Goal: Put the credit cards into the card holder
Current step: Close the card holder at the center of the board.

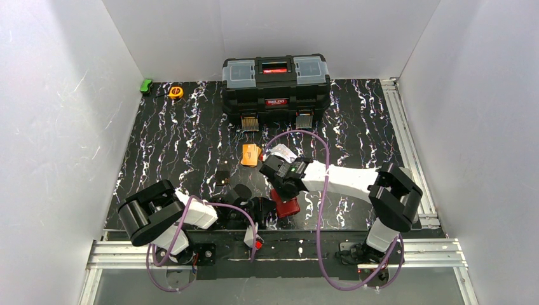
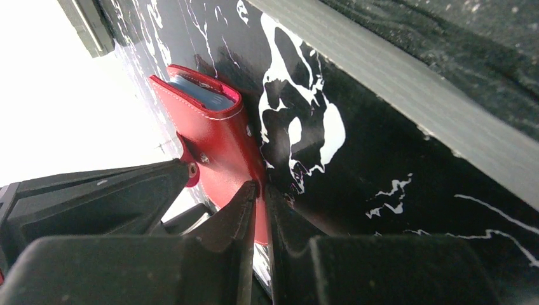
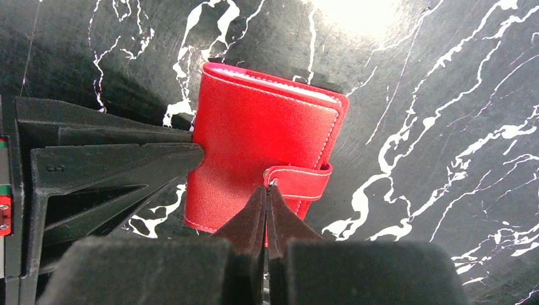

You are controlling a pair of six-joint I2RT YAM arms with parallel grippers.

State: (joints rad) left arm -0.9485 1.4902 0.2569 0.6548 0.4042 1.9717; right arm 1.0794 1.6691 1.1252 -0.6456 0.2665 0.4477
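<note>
Card holder (image 3: 254, 127): red, leather-like, folded shut, pale stitching round the edges. Snap tab (image 3: 305, 181) wrapped over 1 side, pale stud (image 2: 192, 169) at the tab's end, greyish pockets (image 2: 200, 92) showing between the 2 covers. Placed near the front edge of the black, white-veined table (image 1: 178, 146), between the 2 grippers; flat or raised, cannot tell. Credit cards (image 1: 252, 154) in 2 small piles further back, just short of the toolbox (image 1: 276, 82): 1 orange, 1 whitish-grey just to its right, both apart from the holder.

Right arm (image 1: 343, 178): white forearm stretched leftward from its base at the near right, wrist bent down over the holder. Right gripper (image 3: 267, 190): fingers pressed together, tips at the tab's lower edge; tab nipped or merely touched, cannot tell. Left arm (image 1: 197, 213): folded low, forearm lying along the near edge toward the right. Left gripper (image 2: 260, 190): nearly closed, pinching the edge of the holder's cover between its 2 fingers.

Toolbox: black, at the back of the table, 2 clear-lidded compartments on top, red label (image 1: 276, 101) on the front, lettering too small to read. Yellow tape measure (image 1: 176, 92) at the back left, markings too small to read.
</note>
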